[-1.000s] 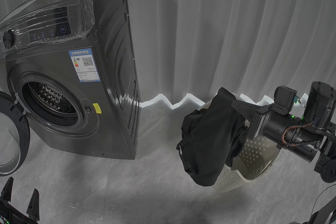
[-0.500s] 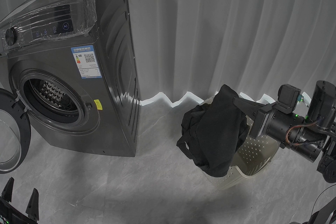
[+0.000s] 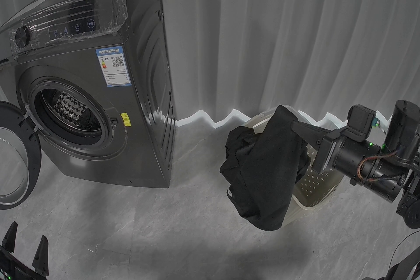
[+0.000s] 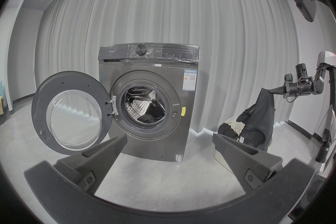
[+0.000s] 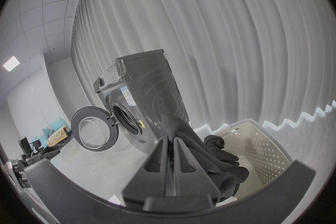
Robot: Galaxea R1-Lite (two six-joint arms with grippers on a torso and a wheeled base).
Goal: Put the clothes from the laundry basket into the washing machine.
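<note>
The right tool (image 3: pixel 297 127) is clamped shut on the top edge of a black garment (image 3: pixel 267 171), which hangs free from it in front of the laundry basket (image 3: pixel 326 189), its lower hem above the floor (image 3: pixel 183 224) and a bunched fold trailing towards the washing machine side. Over the last second the whole head view has slid: the washing machine (image 3: pixel 144 75) and its swung-open door (image 3: pixel 34 149) now sit further over and higher in the picture, while the arm keeps its place. This points to the camera turning, not to the machine being moved. The garment has swayed a little, and the basket wall shows more plainly behind it. The left tool (image 4: pixel 168 137) is spread wide and holds nothing, low on the left side and facing the open drum (image 4: pixel 145 109), where a dark item (image 4: pixel 147 118) already lies. The pick looks done and the carry seems under way. The garment is well apart from the drum, so a long sideways move remains, and the loose hanging folds could catch on the door rim.
</note>
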